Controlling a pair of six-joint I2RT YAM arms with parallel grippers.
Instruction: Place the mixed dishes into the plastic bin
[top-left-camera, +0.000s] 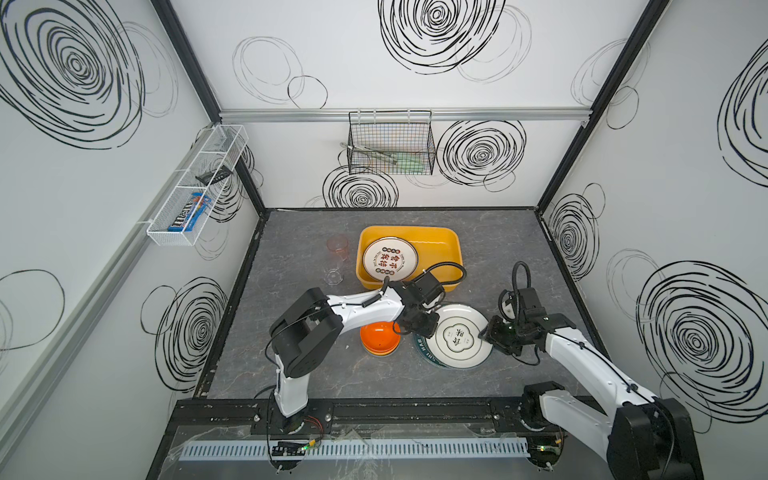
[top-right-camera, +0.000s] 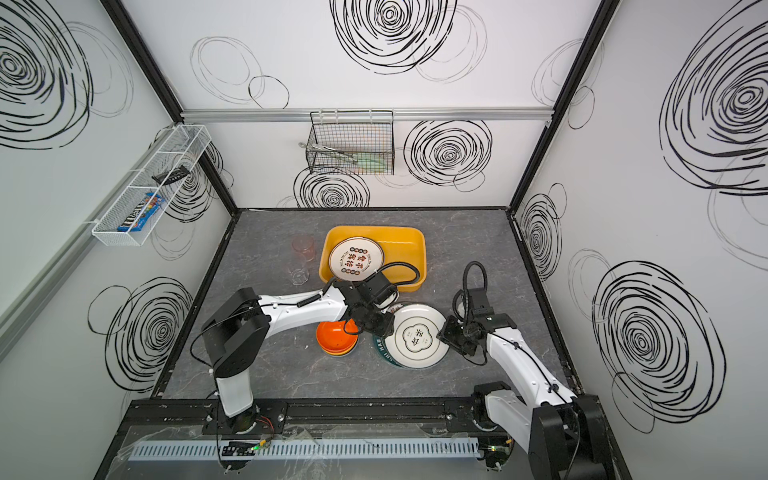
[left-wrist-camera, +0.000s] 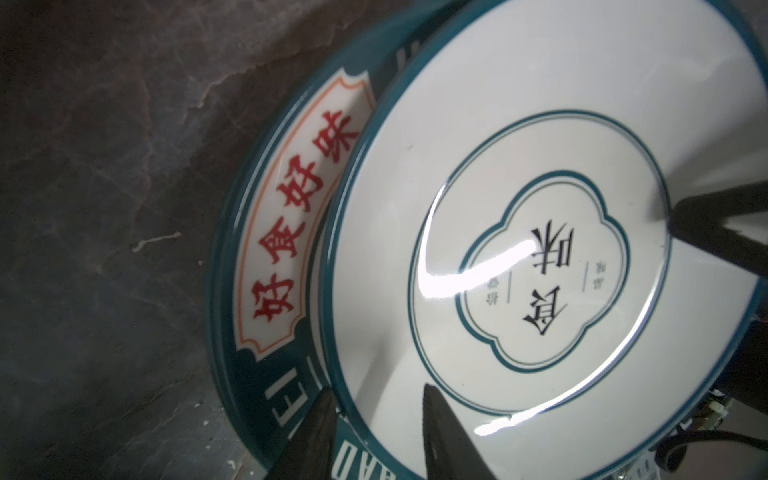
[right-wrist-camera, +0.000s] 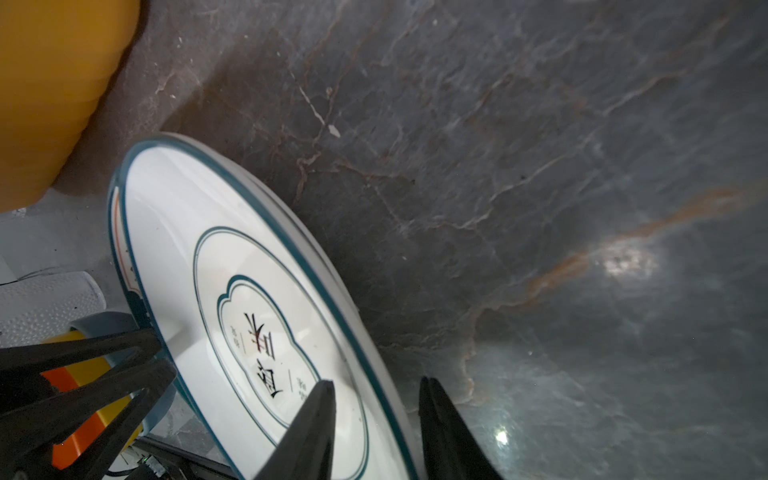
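Note:
A white plate (top-left-camera: 457, 336) (top-right-camera: 415, 336) with a dark green rim lies on a larger dark green plate (top-left-camera: 424, 352) (left-wrist-camera: 249, 374), in front of the yellow plastic bin (top-left-camera: 453, 241) (top-right-camera: 417, 241) (right-wrist-camera: 50, 83). My left gripper (top-left-camera: 432, 328) (left-wrist-camera: 379, 386) is part open at the white plate's left rim. At the right rim, my right gripper (top-left-camera: 484, 332) (right-wrist-camera: 378, 382) is closing with one finger inside and one outside. In the right wrist view the plate (right-wrist-camera: 187, 232) looks tilted. A plate with red-black characters (top-left-camera: 390, 259) lies in the bin. Stacked bowls (top-left-camera: 378, 338) (right-wrist-camera: 83, 415), orange on top, sit under my left arm.
A pinkish cup (top-left-camera: 337, 245) and a clear cup (top-left-camera: 333, 276) stand left of the bin. A black wire basket (top-left-camera: 390, 145) hangs on the back wall, and a white mesh rack (top-left-camera: 195, 187) on the left wall.

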